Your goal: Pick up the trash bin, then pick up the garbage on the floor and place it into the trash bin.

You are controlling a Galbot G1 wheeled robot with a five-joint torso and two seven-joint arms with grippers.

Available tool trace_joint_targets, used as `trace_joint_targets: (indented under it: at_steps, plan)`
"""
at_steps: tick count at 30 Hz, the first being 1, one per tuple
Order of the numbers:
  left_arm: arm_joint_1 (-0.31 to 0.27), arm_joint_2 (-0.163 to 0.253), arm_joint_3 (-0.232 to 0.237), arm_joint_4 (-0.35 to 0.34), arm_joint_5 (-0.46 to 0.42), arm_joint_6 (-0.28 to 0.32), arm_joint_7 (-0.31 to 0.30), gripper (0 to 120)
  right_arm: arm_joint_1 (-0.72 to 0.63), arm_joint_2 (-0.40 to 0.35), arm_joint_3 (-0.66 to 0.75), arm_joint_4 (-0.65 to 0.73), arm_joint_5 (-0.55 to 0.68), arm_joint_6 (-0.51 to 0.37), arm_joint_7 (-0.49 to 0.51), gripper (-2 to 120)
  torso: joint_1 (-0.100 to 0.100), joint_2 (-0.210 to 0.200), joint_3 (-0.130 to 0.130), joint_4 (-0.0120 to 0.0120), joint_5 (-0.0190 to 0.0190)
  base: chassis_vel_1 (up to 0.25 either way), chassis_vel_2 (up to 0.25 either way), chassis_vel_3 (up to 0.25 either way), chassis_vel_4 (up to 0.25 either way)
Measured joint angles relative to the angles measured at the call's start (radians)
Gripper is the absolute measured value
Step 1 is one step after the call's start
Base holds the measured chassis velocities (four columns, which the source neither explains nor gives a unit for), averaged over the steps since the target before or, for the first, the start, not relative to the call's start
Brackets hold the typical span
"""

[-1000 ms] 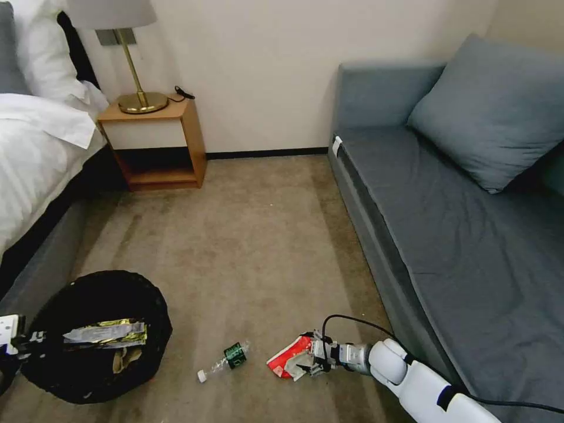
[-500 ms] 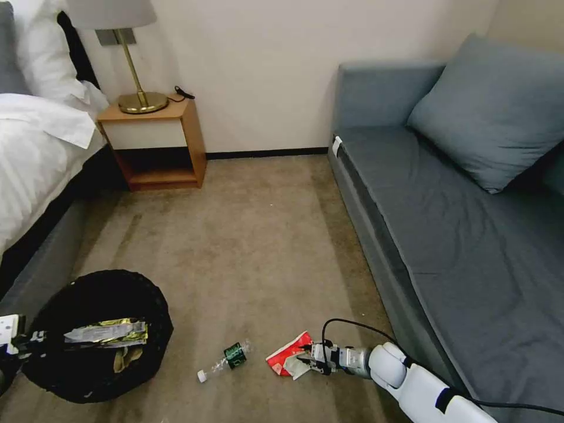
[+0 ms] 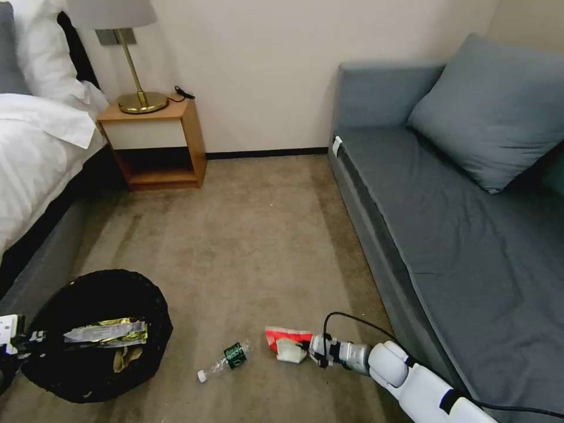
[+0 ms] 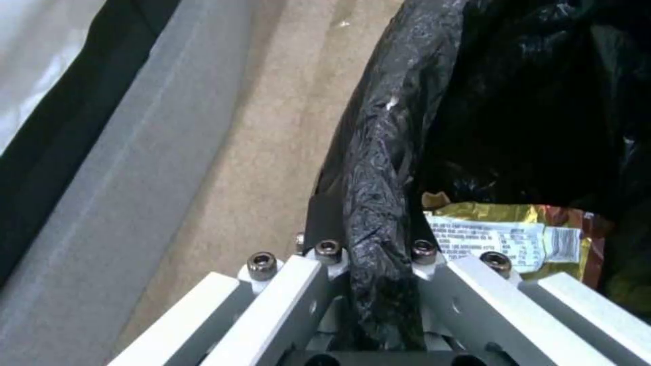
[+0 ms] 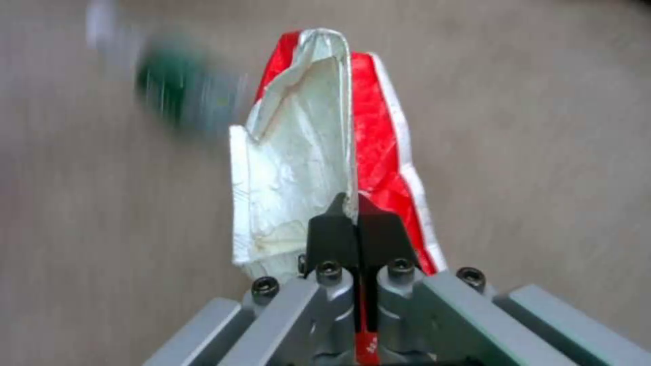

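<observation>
I see two pieces of garbage outside the bin (image 3: 97, 335): one bottle (image 3: 226, 357) lying on the carpet (image 3: 247, 235), and one red-and-white packet (image 3: 286, 343) near it. My right gripper (image 3: 305, 348) is closed flat on the edge of the packet (image 5: 325, 152), low over the carpet. My left gripper (image 4: 370, 254) is clamped on the bag-covered rim of the bin. Inside the bin I count one foil wrapper (image 3: 106, 333) and one brown paper (image 3: 124, 356).
</observation>
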Motion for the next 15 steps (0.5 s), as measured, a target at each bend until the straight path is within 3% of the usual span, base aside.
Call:
trace_joint_targets:
  at_steps: [8,15]
  plan:
    - [-0.001,-0.003,0.007,-0.003,0.002,0.000,0.000,3,0.015,0.019,-0.025,0.272,0.237,-0.118,0.139,0,0.000,0.000,0.000,0.0003,-0.0001,0.000,0.000,0.000,0.000]
    - [0.008,-0.004,0.008,-0.015,0.005,0.000,-0.001,3,0.102,0.134,-0.155,0.407,0.375,-0.219,0.262,0,0.000,0.000,0.000,0.0002,-0.0001,0.000,0.000,0.000,0.000]
